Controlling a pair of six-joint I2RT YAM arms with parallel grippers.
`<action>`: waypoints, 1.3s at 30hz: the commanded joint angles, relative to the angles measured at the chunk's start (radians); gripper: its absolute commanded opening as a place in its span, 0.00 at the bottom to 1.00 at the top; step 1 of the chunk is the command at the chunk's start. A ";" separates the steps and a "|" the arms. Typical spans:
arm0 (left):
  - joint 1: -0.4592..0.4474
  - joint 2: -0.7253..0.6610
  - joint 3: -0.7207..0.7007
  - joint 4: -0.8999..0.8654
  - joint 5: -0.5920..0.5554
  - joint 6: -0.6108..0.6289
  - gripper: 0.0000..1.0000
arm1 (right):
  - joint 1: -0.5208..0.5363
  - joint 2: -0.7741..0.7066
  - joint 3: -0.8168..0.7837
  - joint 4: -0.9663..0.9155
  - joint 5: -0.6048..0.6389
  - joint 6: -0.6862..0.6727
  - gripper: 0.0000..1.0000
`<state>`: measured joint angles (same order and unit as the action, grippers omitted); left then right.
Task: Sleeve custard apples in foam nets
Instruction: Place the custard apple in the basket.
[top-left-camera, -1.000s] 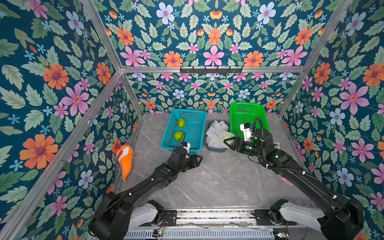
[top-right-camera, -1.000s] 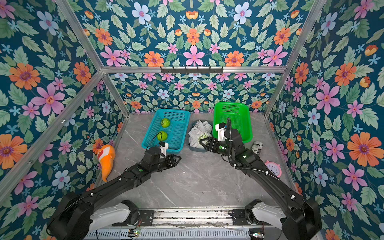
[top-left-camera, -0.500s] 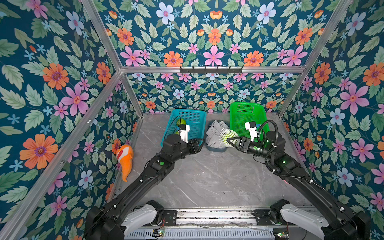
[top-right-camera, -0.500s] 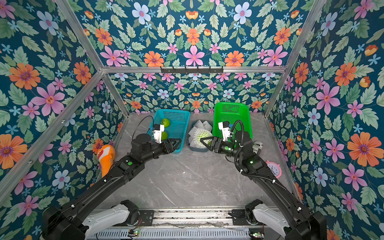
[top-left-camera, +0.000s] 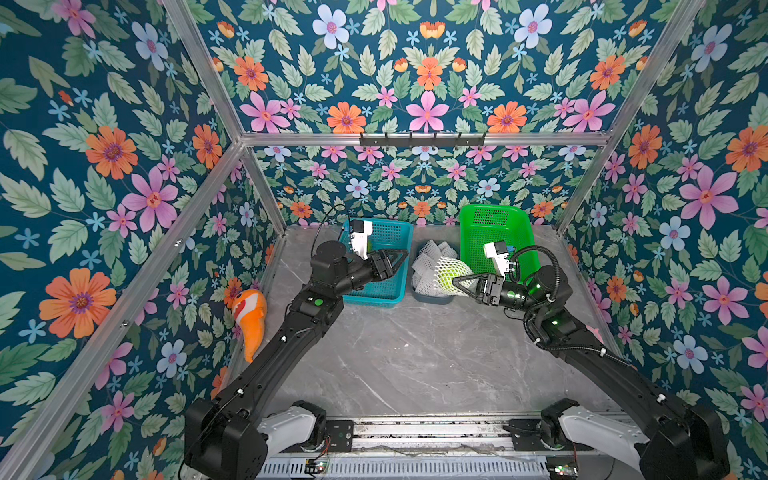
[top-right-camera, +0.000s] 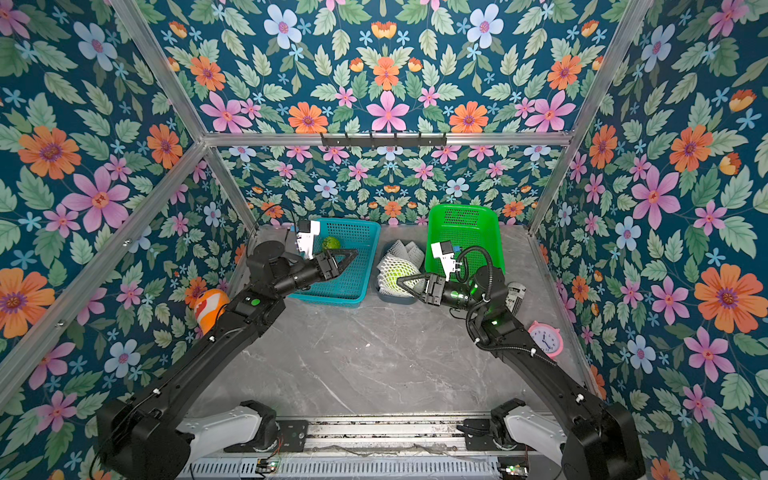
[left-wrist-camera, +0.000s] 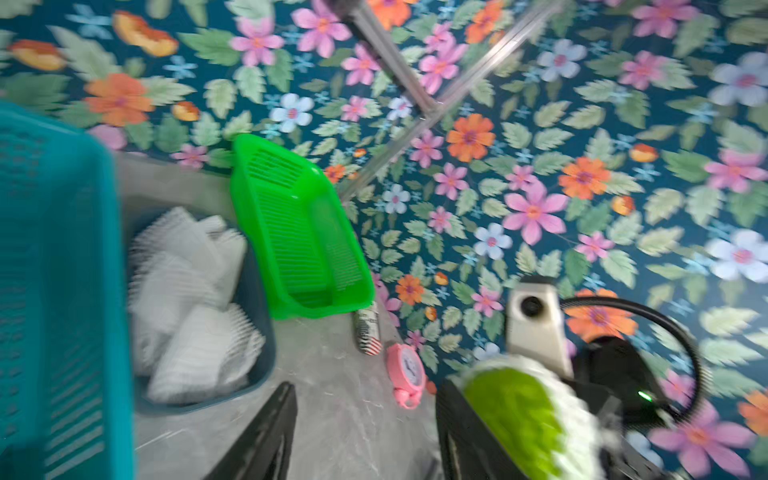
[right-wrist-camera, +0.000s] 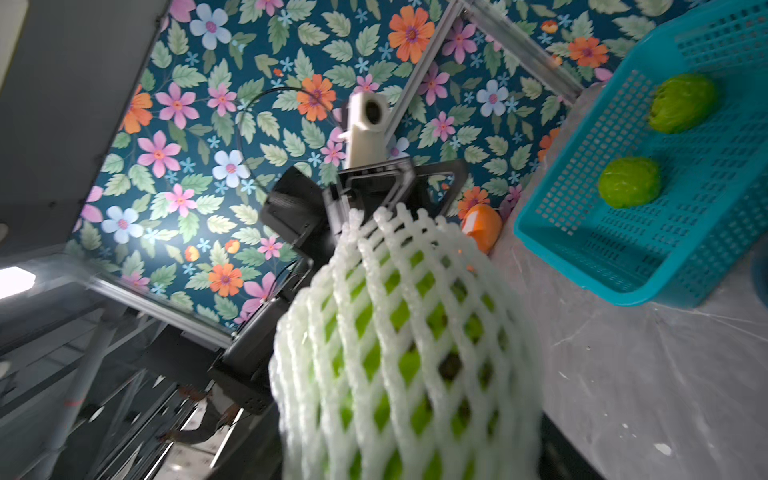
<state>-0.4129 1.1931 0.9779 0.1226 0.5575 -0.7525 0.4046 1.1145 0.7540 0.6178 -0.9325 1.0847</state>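
My right gripper (top-left-camera: 457, 281) is shut on a custard apple (top-left-camera: 448, 275) wrapped in a white foam net (right-wrist-camera: 399, 332), held just above the front of the grey bin (top-left-camera: 432, 297). More foam nets (top-left-camera: 432, 255) lie in that bin. My left gripper (top-left-camera: 398, 261) hovers open over the teal basket (top-left-camera: 386, 291), with nothing between its fingers (left-wrist-camera: 270, 428). Two bare green custard apples (right-wrist-camera: 681, 102) (right-wrist-camera: 629, 183) lie in the teal basket. In a top view one custard apple (top-right-camera: 330, 243) shows beside the left wrist camera. The right jaws are hidden behind the netted fruit in the right wrist view.
A bright green basket (top-left-camera: 494, 232) stands at the back right. An orange fish toy (top-left-camera: 249, 316) lies against the left wall. A pink alarm clock (top-right-camera: 545, 338) and a striped can (top-right-camera: 515, 295) sit by the right wall.
My left arm rose from the table in front of the teal basket to over it, and its jaws widened a little. The right gripper drew back slightly with the netted fruit.
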 joint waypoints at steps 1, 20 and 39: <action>0.030 0.022 -0.047 -0.046 -0.045 0.020 0.56 | 0.000 0.044 0.014 0.336 -0.138 0.185 0.66; 0.032 0.081 -0.256 0.075 -0.046 -0.017 0.55 | 0.146 0.329 0.184 0.806 -0.414 0.583 0.65; 0.025 -0.012 -0.320 0.175 0.109 -0.101 0.56 | 0.031 0.037 0.196 -0.597 -0.014 -0.397 0.64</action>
<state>-0.3851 1.1862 0.6609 0.2367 0.6102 -0.8265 0.4515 1.1816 0.9428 0.3626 -1.1110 0.9230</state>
